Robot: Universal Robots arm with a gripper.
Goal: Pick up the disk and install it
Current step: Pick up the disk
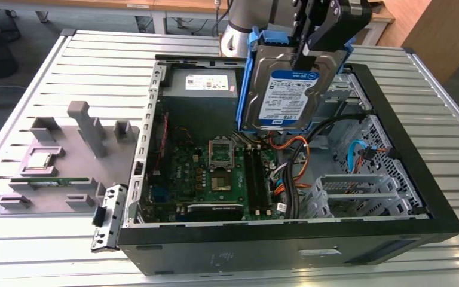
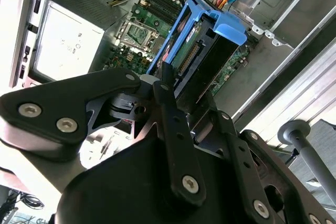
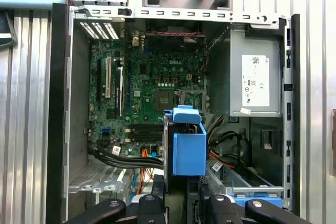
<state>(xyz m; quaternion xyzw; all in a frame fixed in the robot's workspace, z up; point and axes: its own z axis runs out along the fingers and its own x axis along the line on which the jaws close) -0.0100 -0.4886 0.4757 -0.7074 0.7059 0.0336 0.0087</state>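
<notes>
The disk [image 1: 287,95], a silver-grey drive with a white-and-blue label in blue carrier rails, hangs upright above the open computer case [image 1: 293,242]. It is over the case's far middle, beside the power supply [image 1: 201,84]. My gripper [image 1: 308,55] is shut on the disk's top edge from above. In the second wrist view the black fingers [image 2: 169,90] clamp the disk [image 2: 202,43] with the motherboard below it. In the first wrist view the disk's blue carrier end [image 3: 188,148] sticks out past the gripper [image 3: 181,195], over the case interior.
Inside the case lie the motherboard [image 1: 222,173], orange and black cables [image 1: 293,155] and a metal drive cage [image 1: 357,194] at the exterior view's right. A grey fixture tray [image 1: 78,134] on the exterior view's left holds a CPU chip [image 1: 40,160] and a memory stick [image 1: 42,181]. The slatted table [image 1: 94,60] surrounds it all.
</notes>
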